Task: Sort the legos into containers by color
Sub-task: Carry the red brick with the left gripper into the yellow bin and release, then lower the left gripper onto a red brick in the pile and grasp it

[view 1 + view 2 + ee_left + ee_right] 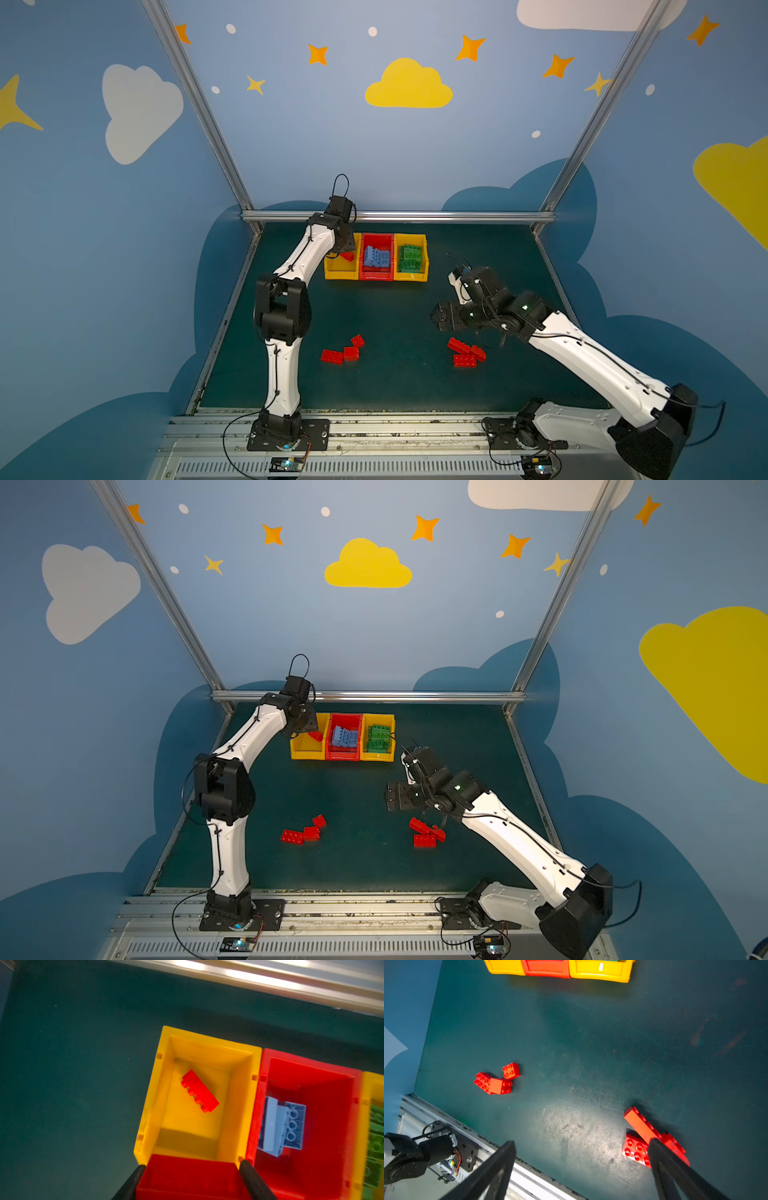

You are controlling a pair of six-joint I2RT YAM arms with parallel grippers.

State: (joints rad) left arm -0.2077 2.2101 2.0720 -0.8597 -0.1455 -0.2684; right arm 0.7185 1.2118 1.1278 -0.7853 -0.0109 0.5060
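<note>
Seemed light, rigid and slick, best pinched across the long sides, like the held red brick [191,1180] clamped by the left gripper [192,1164] above the left yellow bin [158,1070], with a lone red brick [200,1091] inside. Lay as blue bricks [376,257] in the red bin [376,275], green bricks [410,257] in the right yellow bin [410,276], and a left red cluster [351,353] and right red cluster [464,359] on the table [395,324], the latter near the right gripper [582,1142], spread wide and empty. Found no readable writing, only a white mark [600,966] on one bin front.
</note>
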